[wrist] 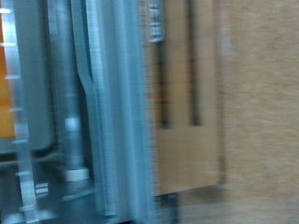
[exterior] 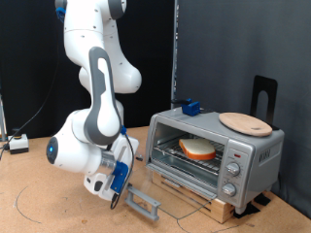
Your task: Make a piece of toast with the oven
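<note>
The silver-grey oven (exterior: 219, 150) stands on a wooden base at the exterior view's right. Its glass door (exterior: 165, 199) is folded down open, with the handle (exterior: 143, 203) at its outer edge. The piece of toast (exterior: 197, 149) lies on the wire rack inside. My gripper (exterior: 118, 198) hangs low over the table, just to the exterior view's left of the door handle, with nothing visible between its fingers. The wrist view is blurred. It shows the door's metal frame (wrist: 103, 112) and the wooden base (wrist: 182, 103), and no fingers.
A round light-wood board (exterior: 244, 122) lies on top of the oven, with a blue object (exterior: 190, 108) to the left of it. A black stand (exterior: 263, 97) rises behind the oven. Knobs (exterior: 233, 170) sit on the right-hand panel. A small white device (exterior: 17, 144) lies at the far left.
</note>
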